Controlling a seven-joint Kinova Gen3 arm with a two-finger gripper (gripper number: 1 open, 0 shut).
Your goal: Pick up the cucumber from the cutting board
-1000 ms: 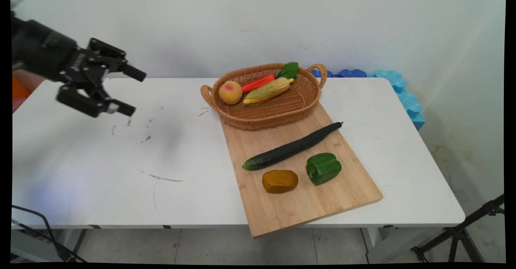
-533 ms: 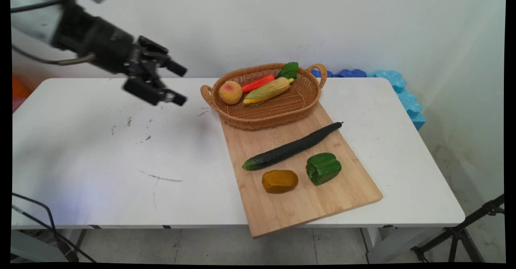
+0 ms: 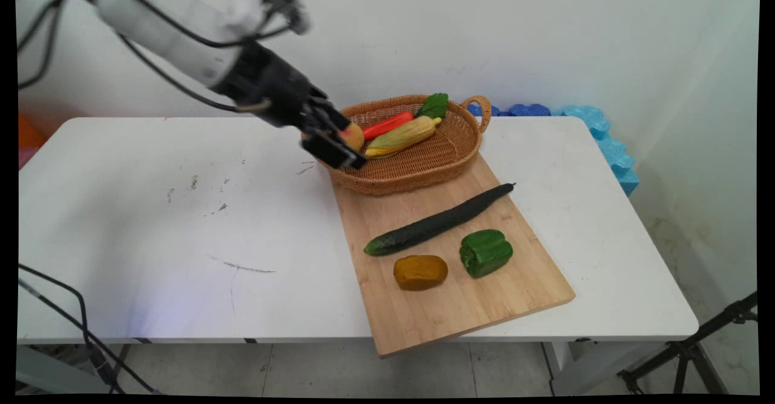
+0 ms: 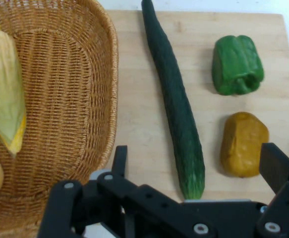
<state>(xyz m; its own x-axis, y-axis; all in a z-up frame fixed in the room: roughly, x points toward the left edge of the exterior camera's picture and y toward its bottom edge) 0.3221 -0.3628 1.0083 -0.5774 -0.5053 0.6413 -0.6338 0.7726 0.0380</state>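
- Hovering with its two fingers spread wide and nothing between them, the black two-finger gripper (image 3: 348, 145) hangs over the near left rim of the oval woven wicker basket with two loop handles (image 3: 424, 168).
- In the hand view, one black finger (image 4: 119, 161) rises beside the basket's rim and the other finger (image 4: 276, 166) rises at the right edge, partly covering the brown-yellow rounded block.
- Just behind the gripper in the main view, the orange-pink peach (image 3: 353, 135) lies in the basket's left end, partly hidden by the fingers.
- Beside the peach, inside the basket, lie a pale yellow ear of corn in its husk (image 3: 404, 136), a red-orange carrot-like stick (image 3: 388, 125) and a dark green leaf (image 3: 433, 106) at the far rim.
- The basket stands on the far end of a light bamboo cutting board (image 3: 460, 307), which lies on the white table (image 3: 151, 234) and overhangs its near edge.
- On the board, near the basket, a long dark green cucumber (image 3: 437, 222) lies slantwise.
- Nearer the camera than the cucumber sit the brown-yellow rounded block (image 3: 420, 272) and a green bell pepper (image 3: 485, 252), side by side and apart.
- Blue foam pieces (image 3: 596, 131) line the wall beyond the table's far right corner.
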